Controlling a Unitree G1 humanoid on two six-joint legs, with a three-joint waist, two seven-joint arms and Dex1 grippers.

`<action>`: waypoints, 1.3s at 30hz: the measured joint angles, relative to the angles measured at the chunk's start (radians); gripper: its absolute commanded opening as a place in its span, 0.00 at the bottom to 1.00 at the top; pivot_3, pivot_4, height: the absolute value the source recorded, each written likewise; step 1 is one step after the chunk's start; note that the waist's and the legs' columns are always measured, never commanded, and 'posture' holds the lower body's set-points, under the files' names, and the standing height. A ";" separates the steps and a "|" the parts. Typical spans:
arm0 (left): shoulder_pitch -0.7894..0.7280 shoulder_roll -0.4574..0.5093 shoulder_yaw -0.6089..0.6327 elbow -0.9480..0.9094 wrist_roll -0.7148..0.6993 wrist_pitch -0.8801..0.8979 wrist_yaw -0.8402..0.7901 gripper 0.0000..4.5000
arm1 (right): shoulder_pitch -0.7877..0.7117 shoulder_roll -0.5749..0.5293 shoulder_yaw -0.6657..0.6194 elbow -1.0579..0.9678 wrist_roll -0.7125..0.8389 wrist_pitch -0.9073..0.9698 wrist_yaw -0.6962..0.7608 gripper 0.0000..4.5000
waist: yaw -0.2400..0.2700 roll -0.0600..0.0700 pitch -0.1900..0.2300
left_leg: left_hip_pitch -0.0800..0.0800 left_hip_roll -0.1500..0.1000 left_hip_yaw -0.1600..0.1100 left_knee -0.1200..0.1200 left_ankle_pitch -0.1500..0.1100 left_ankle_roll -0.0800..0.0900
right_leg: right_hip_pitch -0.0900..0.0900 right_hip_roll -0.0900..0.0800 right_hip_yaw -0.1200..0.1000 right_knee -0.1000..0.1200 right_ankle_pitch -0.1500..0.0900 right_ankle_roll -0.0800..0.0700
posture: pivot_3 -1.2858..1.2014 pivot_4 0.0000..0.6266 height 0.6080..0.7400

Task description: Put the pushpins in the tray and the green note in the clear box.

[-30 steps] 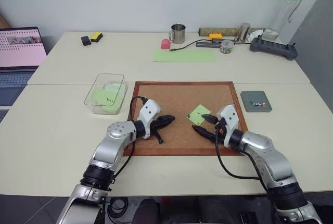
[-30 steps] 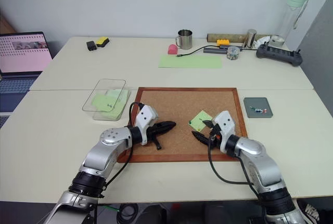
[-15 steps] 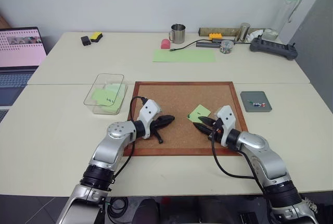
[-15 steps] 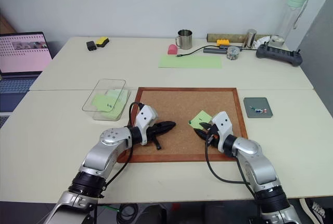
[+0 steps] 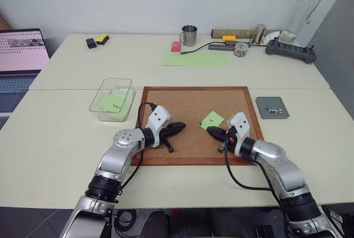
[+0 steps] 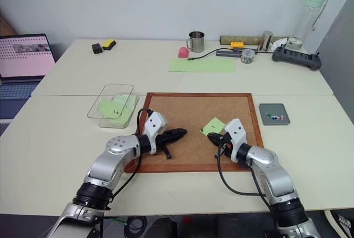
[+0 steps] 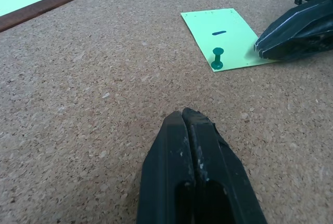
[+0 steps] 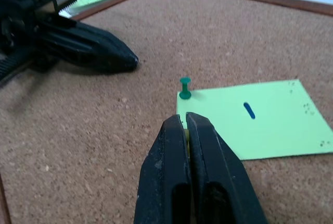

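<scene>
The right gripper [image 8: 185,122] (jaws together, perhaps pinching something yellow) sits just short of the green note [image 8: 255,122], nearer than the closed left gripper [image 7: 183,122].

corkboard [image 7: 78,94]: rough speckled cork, wood frame | green note [image 8: 260,120]: matt paper | fingers [image 8: 203,177]: glossy black plastic

Table [image 5: 66,133] with corkboard [image 5: 182,108], tray [image 5: 272,107], clear box [image 5: 112,99]

The tiny pushpins [image 5: 272,109] in the small flat dark-grey rectangular tray [image 5: 271,107] are mere specks, colours indistinct.
</scene>
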 measured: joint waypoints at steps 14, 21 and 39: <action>-0.002 0.002 0.000 0.000 0.000 0.002 -0.002 0.00 | -0.072 0.014 -0.184 -0.006 0.077 0.030 -0.150 0.01 | 0.000 0.000 0.000 | 0.000 0.000 0.000 0.000 0.000 0.000 | 0.000 0.000 0.000 0.000 0.000 0.000 | 0.52 0.24 1.00; -0.002 0.009 0.003 0.000 0.004 0.000 -0.002 0.00 | -0.183 -0.088 -0.354 0.308 -0.009 -0.027 -0.289 0.01 | 0.000 0.000 0.000 | 0.000 0.000 0.001 0.000 0.000 0.000 | 0.000 0.000 0.001 0.000 0.000 0.000 | 0.52 0.24 1.00; 0.003 0.016 0.006 -0.008 0.004 0.001 0.000 0.00 | -0.297 -0.101 -0.431 0.579 0.007 -0.081 -0.322 0.39 | -0.001 0.000 0.000 | 0.000 0.000 0.002 0.000 0.000 0.000 | 0.000 0.000 0.002 0.000 0.000 0.000 | 0.52 0.24 1.00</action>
